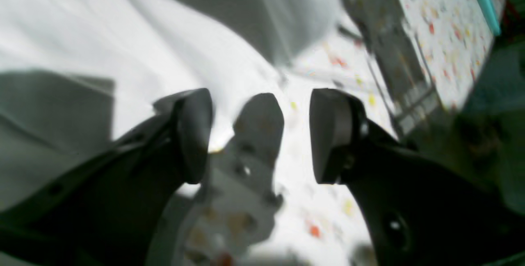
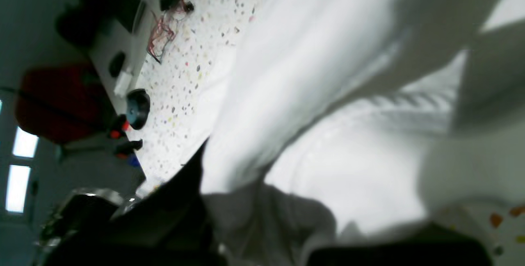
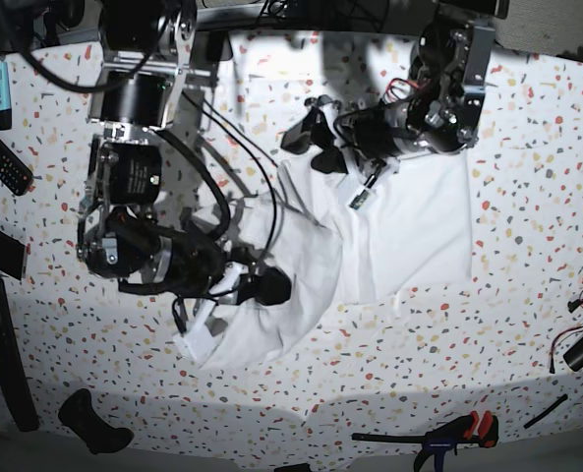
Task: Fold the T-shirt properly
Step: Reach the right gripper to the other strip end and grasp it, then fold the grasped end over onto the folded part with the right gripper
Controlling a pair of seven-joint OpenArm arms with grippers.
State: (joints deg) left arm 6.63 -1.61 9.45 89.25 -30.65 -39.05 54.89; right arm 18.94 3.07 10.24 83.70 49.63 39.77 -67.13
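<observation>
Between the two arms the T-shirt (image 3: 389,231) lies half-bunched on the speckled table (image 3: 527,344), its long axis running from under the left arm to the right gripper (image 3: 262,285). The right gripper appears clamped on a gathered fold at its own end, cloth spilling over its fingers in the wrist view. The left gripper (image 1: 260,135) hangs open and empty, the shirt's edge lying just beside one finger (image 1: 192,135), so it seems nearer that free edge.

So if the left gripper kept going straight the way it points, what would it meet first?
Probably the T-shirt: the left gripper is open above the speckled table, pointing at the cloth's edge. Blur leaves depth uncertain.
</observation>
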